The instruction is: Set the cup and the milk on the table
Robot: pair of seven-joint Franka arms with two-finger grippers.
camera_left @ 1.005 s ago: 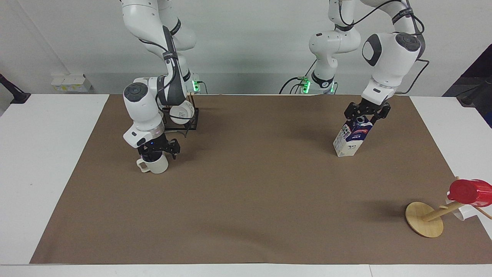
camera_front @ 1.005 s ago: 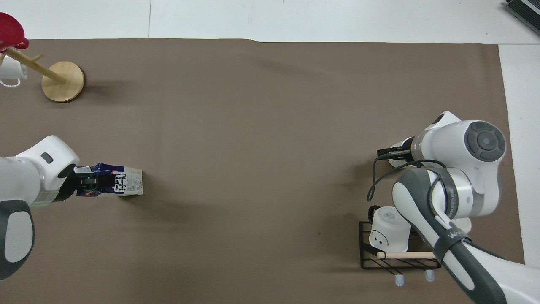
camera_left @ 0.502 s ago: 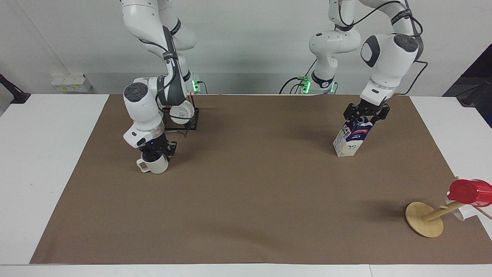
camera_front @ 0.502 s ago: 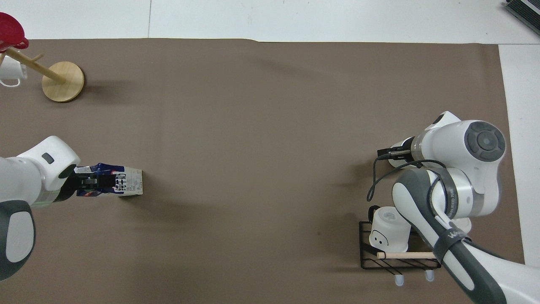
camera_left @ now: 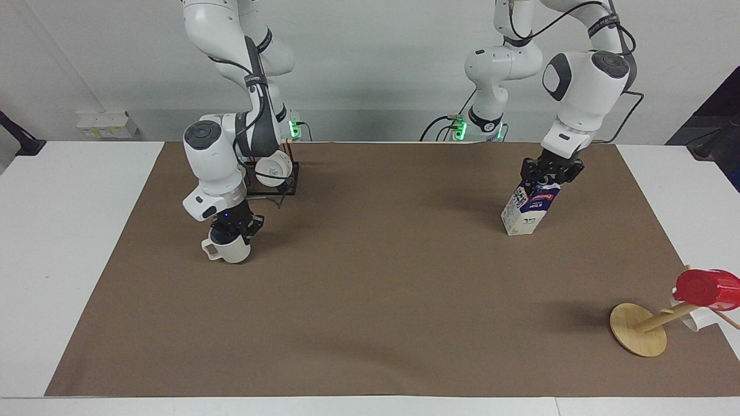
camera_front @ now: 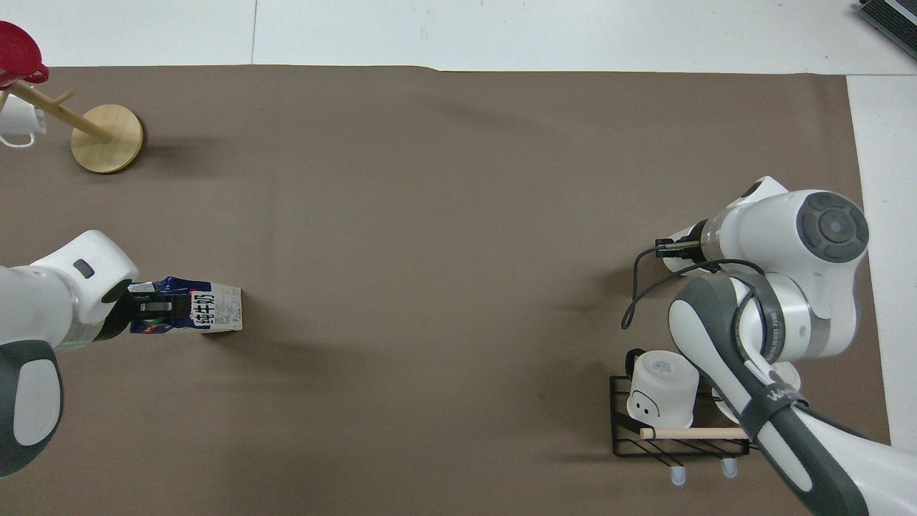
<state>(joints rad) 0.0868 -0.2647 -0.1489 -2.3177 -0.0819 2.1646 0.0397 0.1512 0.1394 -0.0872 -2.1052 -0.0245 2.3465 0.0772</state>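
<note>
At right arm's end of the worktop point(camera_left: 370, 346), right gripper point(camera_left: 231, 226) clamps the cup point(camera_left: 229, 249) by its rim, cup lifted slightly. Ceramic: rigid, slippery, likely chips if dropped. Left gripper point(camera_left: 549, 173) is closing on the milk point(camera_left: 529, 208) at its gable, carton upright, base on mat. Cardboard probably dents; squeeze lightly.

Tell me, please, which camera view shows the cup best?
The facing view: the cup shows whole with its handle, under the right gripper. In the overhead view the right arm covers it almost entirely.
</note>
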